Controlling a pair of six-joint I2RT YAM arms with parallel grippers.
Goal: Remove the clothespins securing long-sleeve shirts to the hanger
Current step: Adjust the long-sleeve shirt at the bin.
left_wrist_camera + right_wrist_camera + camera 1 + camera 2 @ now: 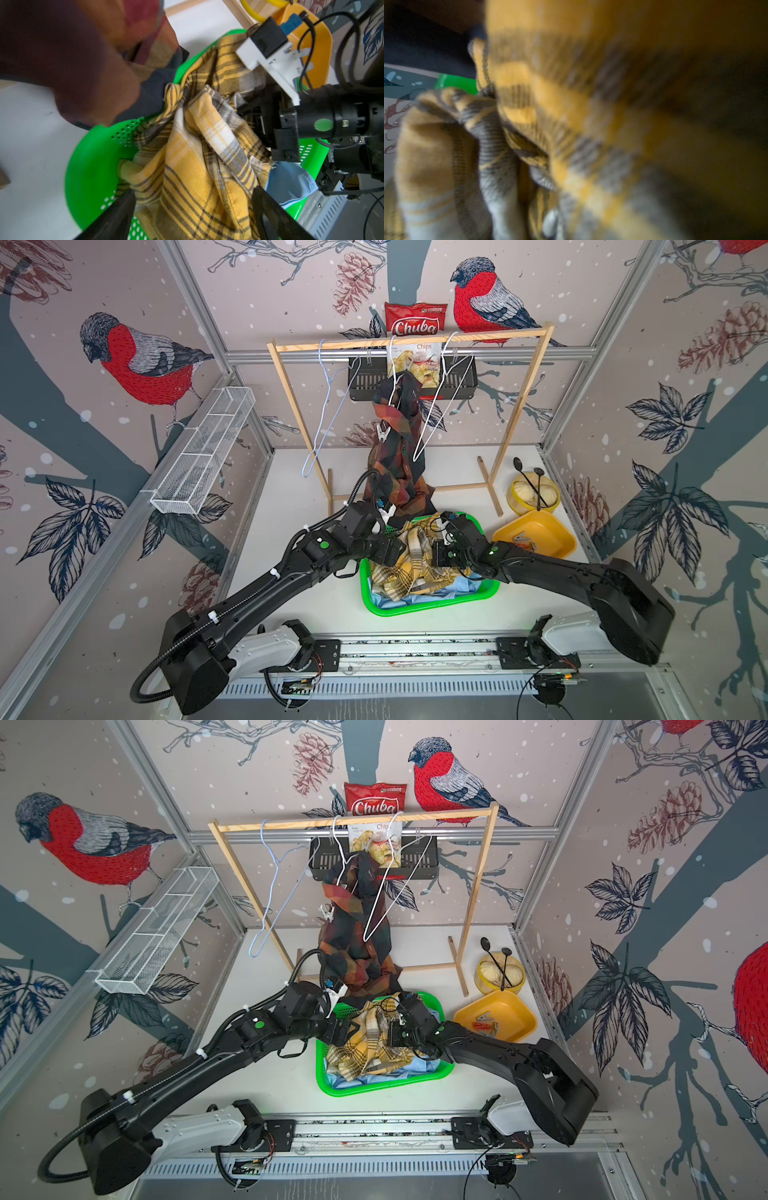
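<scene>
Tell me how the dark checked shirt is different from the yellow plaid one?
The dark checked shirt hangs down from the wooden rail; the yellow plaid shirt lies crumpled in the green basket. The dark checked shirt has a whitish clothespin clipped on it; none shows on the yellow plaid shirt. Both are checked cloth.

checked shirt [353, 919] hanging, plaid shirt [370, 1042] in basket [332, 1088]

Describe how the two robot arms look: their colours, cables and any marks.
Both arms are matte black with pale grey base links. The left arm carries a black ribbed hose fixed with white cable ties, and a green dot. The right arm shows its own green mark.
</scene>
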